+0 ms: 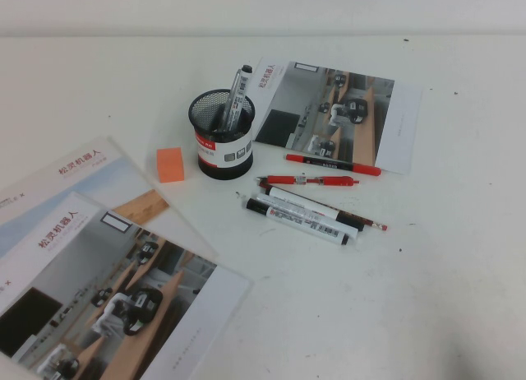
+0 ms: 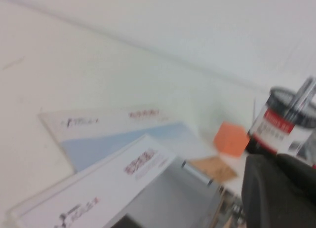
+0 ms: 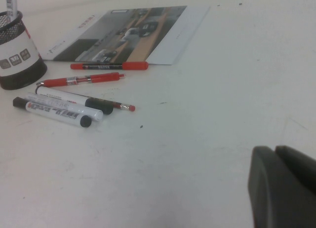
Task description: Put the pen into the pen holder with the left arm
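The pen holder, a black mesh cup with a red-and-white band, stands mid-table. A thick white-barrelled marker with black print and a black cap stands tilted inside it. The holder and the marker's top also show in the left wrist view. My left gripper is a dark blur at the lower right of the left wrist view, with nothing seen in it. My right gripper is shut and empty, low over bare table to the right of the pens. Neither arm shows in the high view.
On the table to the right of the holder lie a white marker with black ends, a slimmer white pen and two red pens. An orange block sits left of the holder. One brochure lies behind it, and more brochures lie at the front left.
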Robot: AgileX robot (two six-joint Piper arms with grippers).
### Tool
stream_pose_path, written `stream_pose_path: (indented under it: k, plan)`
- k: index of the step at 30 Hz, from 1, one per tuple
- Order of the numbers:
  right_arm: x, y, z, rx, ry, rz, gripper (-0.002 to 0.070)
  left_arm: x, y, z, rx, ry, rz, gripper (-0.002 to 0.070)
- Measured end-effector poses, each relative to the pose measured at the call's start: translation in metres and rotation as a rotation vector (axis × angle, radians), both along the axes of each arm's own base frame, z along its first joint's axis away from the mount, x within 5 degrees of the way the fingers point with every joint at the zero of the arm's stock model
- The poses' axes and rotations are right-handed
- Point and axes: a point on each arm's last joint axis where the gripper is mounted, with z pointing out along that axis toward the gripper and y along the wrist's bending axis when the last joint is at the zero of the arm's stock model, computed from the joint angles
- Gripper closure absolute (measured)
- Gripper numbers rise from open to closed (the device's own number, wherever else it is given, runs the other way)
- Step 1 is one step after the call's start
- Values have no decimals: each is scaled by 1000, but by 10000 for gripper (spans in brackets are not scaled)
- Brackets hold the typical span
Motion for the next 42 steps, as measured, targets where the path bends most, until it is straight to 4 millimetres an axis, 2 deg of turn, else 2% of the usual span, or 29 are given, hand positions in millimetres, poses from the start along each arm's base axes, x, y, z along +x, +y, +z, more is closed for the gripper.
stream_pose_path:
  k: [10,13,15,20,26,28,31,32,34,35,38,42]
  plan:
    - [0,0,0,0,0,0,696,0,2,10,-68,-109,20,676]
    - [0,0,0,0,0,0,696,0,1,12,-78,-88,14,676]
    - [0,0,0,0,0,0,696,0,0,23,-78,-50,2,676]
    - [0,0,0,0,0,0,696,13,-5,68,-55,110,-35,676]
    - [0,0,0,0,0,0,696,48,-14,114,112,319,-146,676]
    - [0,0,0,0,0,0,696,66,-21,127,205,378,-249,676]
    - [0,0,0,0,0,0,696,91,-34,137,334,425,-436,676]
    - [0,0,0,0,0,0,696,96,-36,138,360,428,-480,676]
    - [0,0,0,0,0,0,696,120,-47,138,426,432,-639,676]
    - [0,0,0,0,0,0,696,125,-49,138,431,434,-660,676]
    - [0,0,0,0,0,0,696,158,-66,136,487,439,-805,676]
    - [0,0,0,0,0,0,696,192,-99,125,627,467,-980,676]
